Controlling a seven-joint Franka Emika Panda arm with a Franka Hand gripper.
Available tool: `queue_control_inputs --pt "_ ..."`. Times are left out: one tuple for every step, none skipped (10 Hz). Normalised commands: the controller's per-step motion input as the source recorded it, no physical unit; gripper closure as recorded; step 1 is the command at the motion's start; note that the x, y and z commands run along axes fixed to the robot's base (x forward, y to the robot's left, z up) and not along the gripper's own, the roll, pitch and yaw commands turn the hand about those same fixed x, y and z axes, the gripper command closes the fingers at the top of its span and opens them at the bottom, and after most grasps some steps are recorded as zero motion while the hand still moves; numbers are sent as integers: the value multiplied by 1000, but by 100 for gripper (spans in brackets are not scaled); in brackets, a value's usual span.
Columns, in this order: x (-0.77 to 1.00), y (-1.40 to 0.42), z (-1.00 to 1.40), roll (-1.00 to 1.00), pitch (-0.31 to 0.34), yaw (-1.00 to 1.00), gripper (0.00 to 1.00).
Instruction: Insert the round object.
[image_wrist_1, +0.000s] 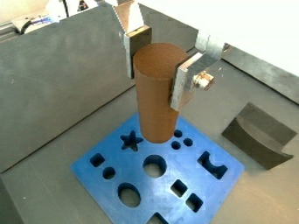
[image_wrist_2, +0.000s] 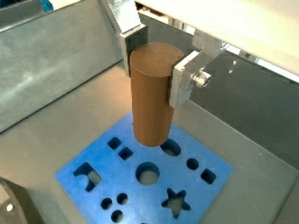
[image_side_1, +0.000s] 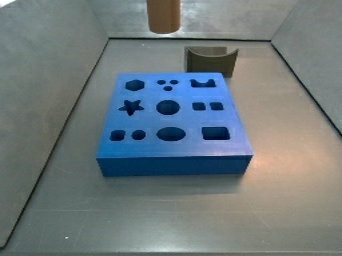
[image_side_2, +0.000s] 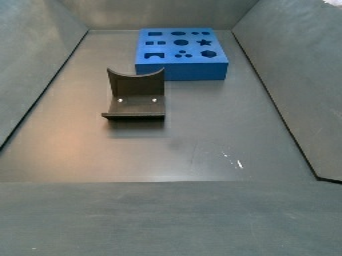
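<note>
Gripping the round object (image_wrist_1: 156, 86) between its two silver plates, the gripper (image_wrist_1: 155, 61) hangs above the blue block (image_wrist_1: 163, 175), and both wrist views show the brown peg upright with its lower end clear of the block's top. In a side view the peg (image_side_1: 162, 14) shows only at the upper edge of the frame, cut off by the border, well above the block (image_side_1: 171, 125) in the middle of the picture; the gripper itself is out of that frame.

Among the cut-outs in the block's top face, the large round hole (image_wrist_2: 149, 174) looks like the fitting one, though from the wrist angle I cannot tell whether the peg stands right over it or somewhat off to one side. A dark curved block (image_side_1: 209, 61) rests on the grey floor (image_side_2: 201, 140) behind the blue block, apart from it.

Judging the task: the pick-up and lift are done. Aligning the peg over the round hole, lowering it in and letting go are left.
</note>
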Motion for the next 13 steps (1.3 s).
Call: queue_control_inputs --pt "-26 0 -1000 10 -1 0 100" --pt "6 0 -1000 0 -36 0 100" --pt "26 0 -1000 0 -43 0 100" --pt "209 9 -1000 0 -13 0 100" --pt "237 0 -1000 0 0 0 100" --pt "297 0 -851 0 -23 0 100" --pt "97 0 -771 9 -50 0 100" --pt "-3 0 -626 53 -43 -9 100" --pt "-94 17 -423 17 -27 -11 100" --pt "-29 29 -331 0 0 -6 100" --pt "0 26 -269 0 0 0 100" --pt "0 40 -254 -1 0 0 100" --pt "0 54 -226 0 0 0 100"
